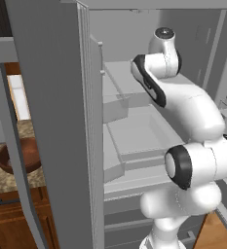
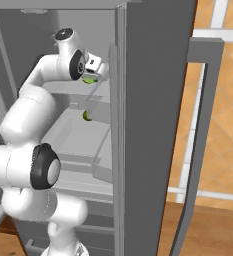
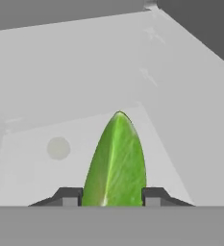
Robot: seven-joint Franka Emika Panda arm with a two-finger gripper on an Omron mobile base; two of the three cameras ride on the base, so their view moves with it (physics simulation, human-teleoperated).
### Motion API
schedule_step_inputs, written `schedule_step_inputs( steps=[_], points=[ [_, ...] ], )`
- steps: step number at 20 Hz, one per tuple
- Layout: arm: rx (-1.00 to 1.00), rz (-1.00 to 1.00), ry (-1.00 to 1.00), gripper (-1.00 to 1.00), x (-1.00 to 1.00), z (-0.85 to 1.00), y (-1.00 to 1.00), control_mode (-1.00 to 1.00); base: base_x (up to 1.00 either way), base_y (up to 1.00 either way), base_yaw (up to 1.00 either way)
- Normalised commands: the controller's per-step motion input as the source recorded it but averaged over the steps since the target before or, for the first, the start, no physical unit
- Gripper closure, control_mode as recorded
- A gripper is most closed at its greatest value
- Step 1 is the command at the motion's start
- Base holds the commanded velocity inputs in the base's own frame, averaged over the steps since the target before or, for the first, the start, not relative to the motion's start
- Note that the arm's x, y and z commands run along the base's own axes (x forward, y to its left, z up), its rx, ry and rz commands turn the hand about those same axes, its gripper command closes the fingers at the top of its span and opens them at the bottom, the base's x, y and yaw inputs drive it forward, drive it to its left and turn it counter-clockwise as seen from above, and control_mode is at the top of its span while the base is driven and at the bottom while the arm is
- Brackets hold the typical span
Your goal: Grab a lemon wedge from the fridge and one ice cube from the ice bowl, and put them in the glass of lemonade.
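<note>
A: Where is the tool (image 3: 111,199) right now?

B: Inside the open fridge (image 1: 51,97), up at an upper shelf (image 1: 134,80). In the hand view its 2 fingertips (image 3: 68,197) sit on either side of the lemon wedge (image 3: 116,161), closed partway against it, so the wedge is pinched between them.

A: Can you see that from the base too?

B: In the right base view, a bit of green (image 2: 90,79) shows just under the tool (image 2: 95,72), beside the edge of the fridge door (image 2: 153,115). A second small green thing (image 2: 87,116) lies lower down on another shelf; I cannot tell what it is.

A: How does the wedge stand?

B: Its pointed end is away from the hand, with a pale seam running along it. A faint round shadow (image 3: 58,147) lies on the shelf floor to its left in that view.

A: And the bowl?

B: The reddish-brown ice bowl (image 1: 25,155) sits on the speckled countertop (image 1: 8,177), seen in the left base view past the left fridge door.
</note>
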Motion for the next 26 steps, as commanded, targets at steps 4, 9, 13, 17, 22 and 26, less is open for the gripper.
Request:
schedule_step_inputs(
  steps=[4,9,13,17,22,26],
  points=[
    [0.0,0.08,-0.12,1.0,-1.0,0.4,0.0,-1.0,0.0,0.0,0.0],
    [0.0,0.15,0.0,1.0,-1.0,0.21,0.07,-1.0,0.0,0.0,0.0],
    [-0.02,0.17,0.17,1.0,-1.0,0.0,0.16,-1.0,0.0,0.0,0.0],
    [-0.07,0.12,0.36,1.0,-1.0,0.0,0.1,-1.0,0.0,0.0,0.0],
    [-0.11,0.03,0.42,1.0,-1.0,0.0,0.12,-1.0,0.0,0.0,0.0],
    [-0.03,0.03,0.09,1.0,-1.0,-0.24,0.01,-1.0,0.0,0.0,0.0]
  ],
)
